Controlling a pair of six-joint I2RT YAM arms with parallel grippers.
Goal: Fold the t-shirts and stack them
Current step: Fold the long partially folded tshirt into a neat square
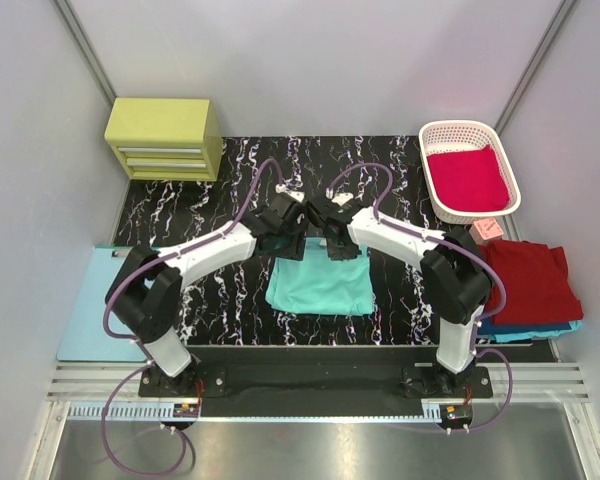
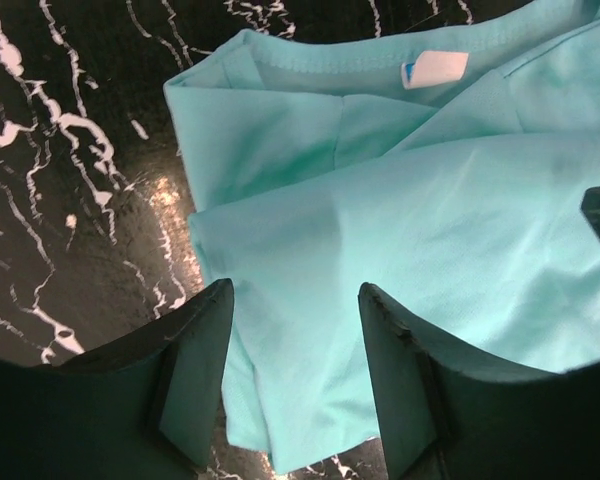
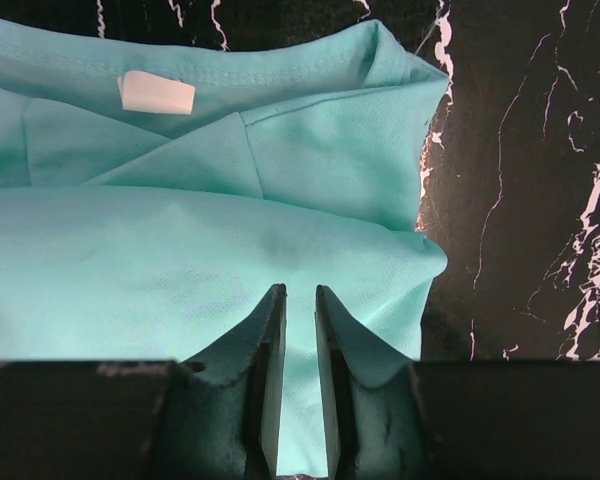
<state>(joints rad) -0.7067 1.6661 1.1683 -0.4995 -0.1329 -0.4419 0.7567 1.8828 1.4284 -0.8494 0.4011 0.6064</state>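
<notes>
Over teal tee (image 1: 320, 287), L claw (image 2: 295, 305) spread, R claw (image 3: 298, 297) nearly shut

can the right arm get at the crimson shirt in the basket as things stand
Probably yes: the white basket sits open-topped on that arm's side, the crimson shirt lies uncovered in it, and nothing stands between. The right gripper is low over the mint shirt, though, so it must lift clear first.

Resting on the black marbled table (image 1: 225, 300): teal shirt (image 1: 320, 288) centre, yellow drawers (image 1: 163, 138) far left, white basket (image 1: 470, 127) far right, red shirt (image 1: 530, 280) right.
</notes>
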